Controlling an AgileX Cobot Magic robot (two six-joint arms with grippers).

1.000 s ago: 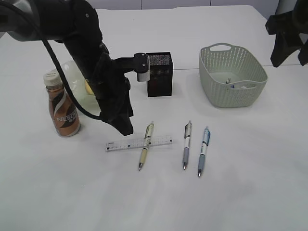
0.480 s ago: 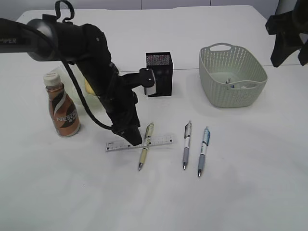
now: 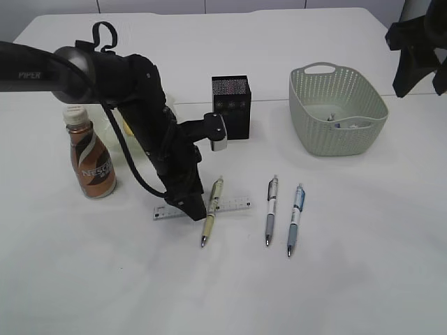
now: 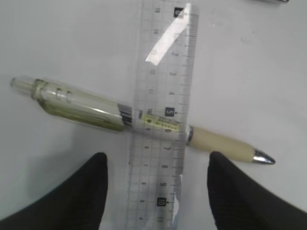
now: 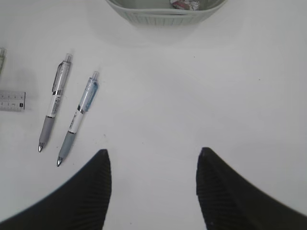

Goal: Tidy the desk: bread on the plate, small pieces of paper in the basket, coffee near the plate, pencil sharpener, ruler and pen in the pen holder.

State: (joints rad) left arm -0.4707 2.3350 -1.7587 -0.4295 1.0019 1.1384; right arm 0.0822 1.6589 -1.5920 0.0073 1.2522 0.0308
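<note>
1. Spread apart and empty, the left gripper (image 4: pixel 156 191) straddles the ruler (image 4: pixel 165 110), which runs between its fingers (image 4: pixel 91 187).
2. Just ahead of those fingers, a yellow-green pen (image 4: pixel 139 122) lies across the ruler.
3. Also parted and empty, the right gripper (image 5: pixel 151 191) hangs above bare desk (image 5: pixel 192 105); the basket (image 5: pixel 165 12) sits well ahead.

L tool (image 3: pixel 194 209) lowered + moved right | now over ruler (image 3: pixel 234 204), jaws apart

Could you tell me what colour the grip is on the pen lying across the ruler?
Cream-beige grip, clearest in the left wrist view.
</note>
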